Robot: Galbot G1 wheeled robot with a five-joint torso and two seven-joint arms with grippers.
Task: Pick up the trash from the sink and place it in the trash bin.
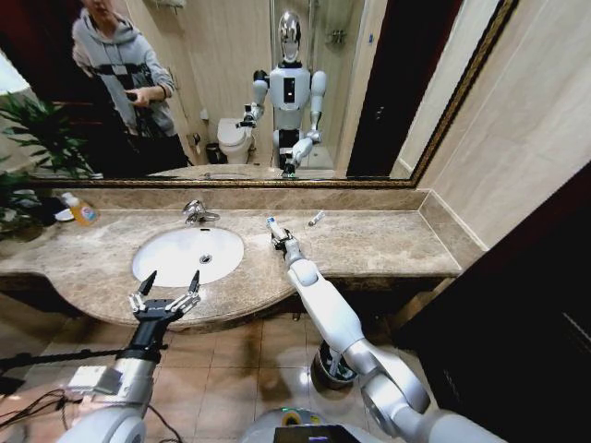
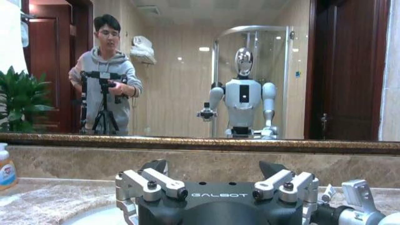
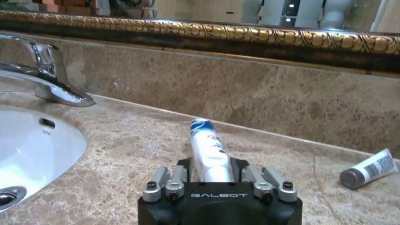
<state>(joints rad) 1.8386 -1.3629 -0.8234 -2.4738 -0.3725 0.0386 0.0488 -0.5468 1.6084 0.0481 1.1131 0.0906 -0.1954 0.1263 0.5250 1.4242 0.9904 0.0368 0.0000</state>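
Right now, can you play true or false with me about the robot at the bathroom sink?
1. The right gripper is closing on a blue-labelled white tube over the marble counter. True.
2. The left gripper is holding the soap bottle. False: its fingers are spread open and hold nothing, at the front edge of the sink.
3. A second small tube lies on the counter near the back wall. True.
4. The faucet is running water into the sink. False: no water is coming out.
5. The trash bin sits on the counter. False: it is on the floor, under the right arm.
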